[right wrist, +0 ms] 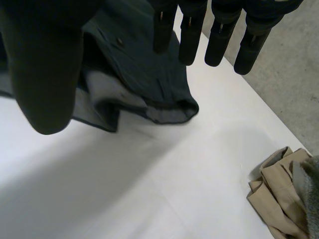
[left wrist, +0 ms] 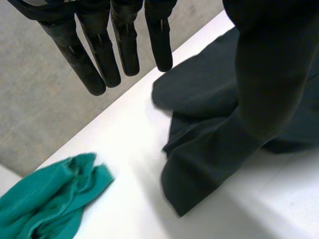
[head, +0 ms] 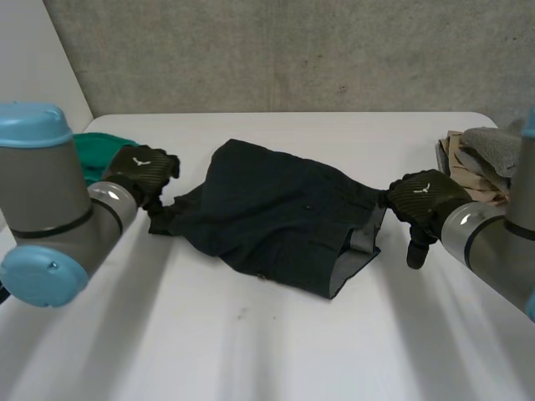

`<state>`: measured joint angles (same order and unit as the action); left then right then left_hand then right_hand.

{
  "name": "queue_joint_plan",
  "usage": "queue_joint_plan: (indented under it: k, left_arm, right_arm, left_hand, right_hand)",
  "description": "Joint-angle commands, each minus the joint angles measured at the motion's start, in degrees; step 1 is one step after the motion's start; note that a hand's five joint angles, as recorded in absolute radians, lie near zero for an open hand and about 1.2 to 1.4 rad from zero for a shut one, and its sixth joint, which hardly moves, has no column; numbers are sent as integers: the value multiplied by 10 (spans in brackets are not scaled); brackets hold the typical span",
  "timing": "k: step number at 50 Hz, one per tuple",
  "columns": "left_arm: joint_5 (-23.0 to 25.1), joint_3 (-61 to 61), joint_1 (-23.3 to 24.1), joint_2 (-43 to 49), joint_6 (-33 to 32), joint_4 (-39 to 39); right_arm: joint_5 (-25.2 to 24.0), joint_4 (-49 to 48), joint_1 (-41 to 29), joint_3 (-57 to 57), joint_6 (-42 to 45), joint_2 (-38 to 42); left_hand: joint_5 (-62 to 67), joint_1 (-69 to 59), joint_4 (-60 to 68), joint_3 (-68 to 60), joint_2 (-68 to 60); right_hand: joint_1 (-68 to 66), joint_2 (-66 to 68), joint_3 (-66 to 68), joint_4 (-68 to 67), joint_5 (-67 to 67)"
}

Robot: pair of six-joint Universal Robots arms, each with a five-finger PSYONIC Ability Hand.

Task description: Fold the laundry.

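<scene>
Dark garment (head: 276, 213) sits rumpled, left hand (head: 144, 171) at its 9 o'clock, right hand (head: 426, 199) at 3, both straight-fingered, holding nothing. Probably next: pinch the ends, flatten.

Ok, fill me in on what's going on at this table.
A two-armed robot is working on laundry. Dark shorts lie crumpled mid-table; the left robot hand is at one end and the right robot hand at the other, both with fingers open, gripping nothing. A green cloth and a beige garment wait at the sides.
</scene>
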<state>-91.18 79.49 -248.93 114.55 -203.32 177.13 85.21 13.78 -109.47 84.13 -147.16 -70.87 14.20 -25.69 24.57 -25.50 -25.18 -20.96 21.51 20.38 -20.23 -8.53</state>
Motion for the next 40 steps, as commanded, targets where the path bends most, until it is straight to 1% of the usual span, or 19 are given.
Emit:
queue_joint_plan:
  k: [1,4,7,11,12,15,16,19,20,22,23,24,25,27,30,31,34,35,40]
  left_arm:
    - [56,-36,-67,53,-35,-20]
    - [81,-60,-78,89,-52,-32]
    - [93,-78,-82,117,-59,-38]
    - [93,-106,-82,149,-67,-39]
    - [91,-113,-78,158,-67,-39]
    - [91,-122,-71,169,-70,-39]
    - [89,-127,-66,177,-70,-38]
    - [89,-133,-57,185,-69,-39]
    - [90,-136,-53,187,-68,-42]
    - [93,-134,-47,185,-68,-42]
    - [93,-133,-46,182,-67,-44]
    - [93,-128,-41,169,-67,-48]
    - [93,-124,-39,161,-67,-50]
    - [94,-111,-38,139,-65,-55]
    - [100,-77,-38,76,-55,-57]
    - [102,-59,-38,39,-46,-59]
    - [105,-32,-37,-20,-30,-64]
    - [108,-15,-36,-60,-18,-68]
    - [119,22,-28,-166,25,-75]
  right_arm:
    - [51,29,-112,23,-78,-80]
    - [65,-4,-157,33,-115,-66]
    - [79,-50,-182,41,-135,-38]
    - [115,-147,-210,55,-149,23]
    - [133,-188,-219,60,-146,45]
    - [156,-245,-227,64,-135,72]
    - [168,-275,-231,64,-124,88]
    - [178,-315,-232,64,-97,106]
    - [181,-332,-231,62,-78,114]
    - [182,-341,-226,61,-64,116]
    - [183,-341,-223,61,-58,116]
    - [183,-340,-216,64,-54,110]
    - [182,-339,-212,67,-54,106]
    - [179,-337,-203,73,-59,92]
    - [169,-331,-176,82,-75,37]
    - [165,-328,-167,83,-80,22]
    - [136,-302,-134,82,-92,-32]
    - [117,-279,-117,75,-96,-53]
    - [64,-193,-65,25,-117,-94]
  left_hand:
    - [17,-2,13,-4,-7]
    - [17,-2,13,-4,-7]
    - [17,-2,13,-4,-7]
    - [17,-2,13,-4,-7]
    - [23,-8,20,-10,-13]
    - [43,-28,40,-30,-34]
    - [98,-84,95,-85,-89]
    - [298,-284,295,-285,-289]
    - [406,-391,402,-393,-396]
    - [557,-542,553,-544,-547]
    - [558,-543,554,-545,-548]
    - [558,-543,554,-545,-548]
    - [558,-543,554,-545,-548]
    - [558,-543,554,-545,-548]
    - [558,-543,554,-545,-548]
    - [558,-543,554,-545,-548]
    - [558,-543,554,-545,-548]
    - [558,-543,554,-545,-548]
    - [558,-543,554,-545,-548]
  right_hand:
    - [57,-63,-51,50,33]
    - [96,-102,-90,89,72]
    - [99,-105,-94,92,75]
    - [101,-107,-95,94,77]
    - [101,-107,-95,94,77]
    - [101,-107,-95,94,77]
    - [99,-105,-94,92,75]
    - [58,-63,-52,50,33]
    - [-39,34,45,-46,-63]
    - [-196,190,201,-203,-220]
    - [-287,281,292,-294,-311]
    - [-512,507,518,-520,-537]
    - [-590,584,595,-597,-614]
    - [-590,585,596,-598,-615]
    - [-590,585,596,-598,-615]
    - [-590,585,596,-598,-615]
    - [-590,585,596,-598,-615]
    - [-590,585,596,-598,-615]
    - [-590,585,596,-598,-615]
